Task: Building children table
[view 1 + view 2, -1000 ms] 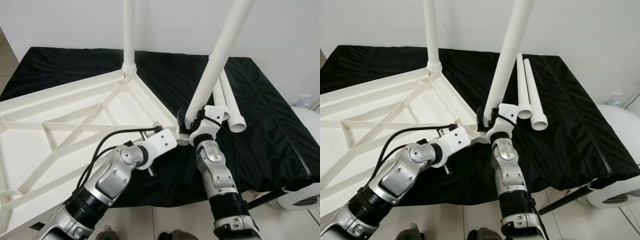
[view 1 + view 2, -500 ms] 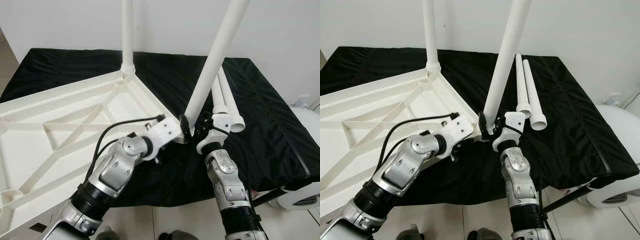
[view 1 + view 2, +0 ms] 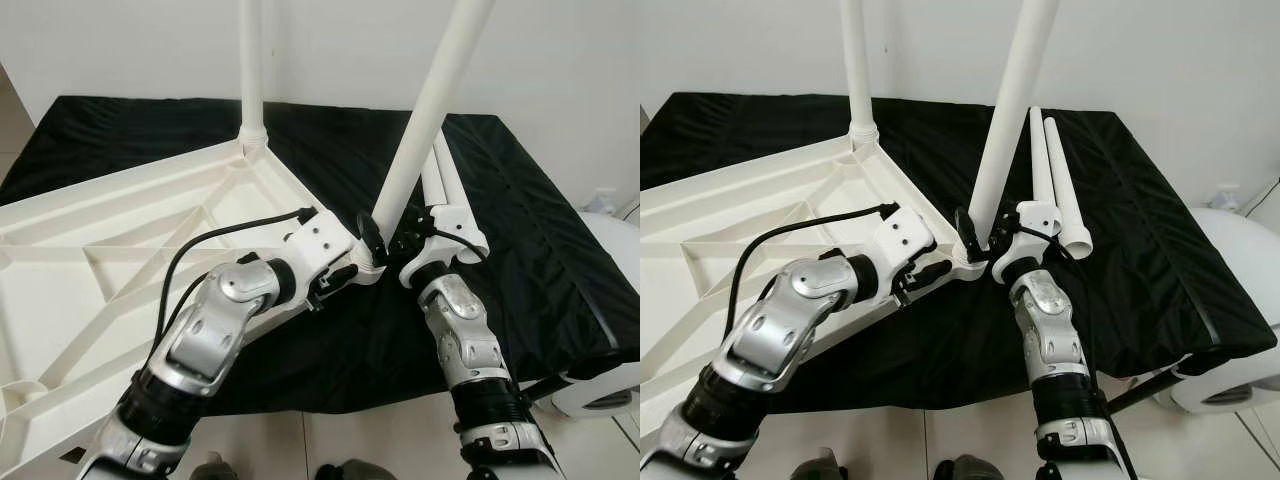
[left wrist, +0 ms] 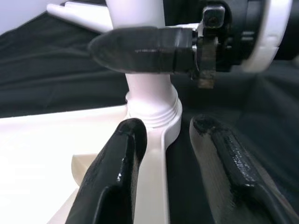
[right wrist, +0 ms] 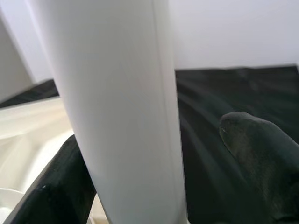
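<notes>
Left eye view: one white tabletop (image 3: 120, 240) lies upside down, ribs up, partly on a black cloth (image 3: 520, 230) spread over a surface against a white wall (image 3: 560, 60). Four white legs can be counted. One leg (image 3: 251, 70) stands upright in the far corner socket. A second leg (image 3: 430, 105) rises tilted from the near corner socket (image 3: 372, 270). Two spare legs (image 3: 452, 205) lie side by side on the cloth, just beside the tilted one. The left gripper (image 3: 345, 272) reaches to the near corner of the tabletop. The right gripper (image 3: 385, 238) is at the base of the tilted leg, one black finger on either side of it.

Right eye view: the same scene, with the two spare legs seen more clearly, open ends toward the robot.

Left wrist view: the left gripper's two fingers (image 4: 117, 177) stand apart, one over the white rim of the tabletop, the other over the black cloth. Just beyond them the tilted leg sits in its ringed socket, and one finger of the right gripper crosses in front of it.

Right wrist view: the tilted leg (image 5: 126, 107) stands between the two fingers (image 5: 51, 196); one touches it, while a gap shows before the other, so the grip is loose rather than clamped
</notes>
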